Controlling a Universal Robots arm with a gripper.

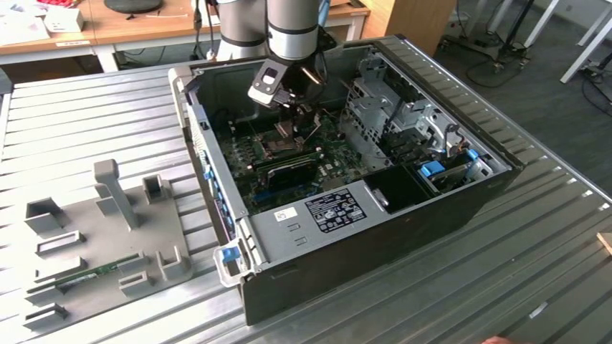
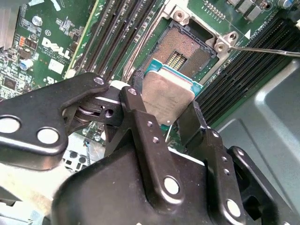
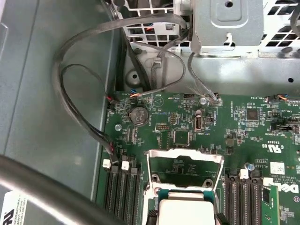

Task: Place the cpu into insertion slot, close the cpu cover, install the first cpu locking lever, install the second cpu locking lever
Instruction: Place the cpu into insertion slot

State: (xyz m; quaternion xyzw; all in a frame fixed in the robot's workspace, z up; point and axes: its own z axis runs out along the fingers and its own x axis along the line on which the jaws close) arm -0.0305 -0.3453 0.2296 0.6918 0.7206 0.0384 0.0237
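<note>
The robot's single grey arm is reaching straight down from the top of the exterior view, its upper section standing upright. At its lower end the wrist is carrying a pale block on the side facing the exterior view's left, and the black jaws are pointing downward beneath it. In the second wrist view the two jaws are pinching a small square chip by opposite edges, holding it flat between their tips, while the black linkage bars are fanning out behind them.

Bright even room light, soft shadows, mild glare
</note>
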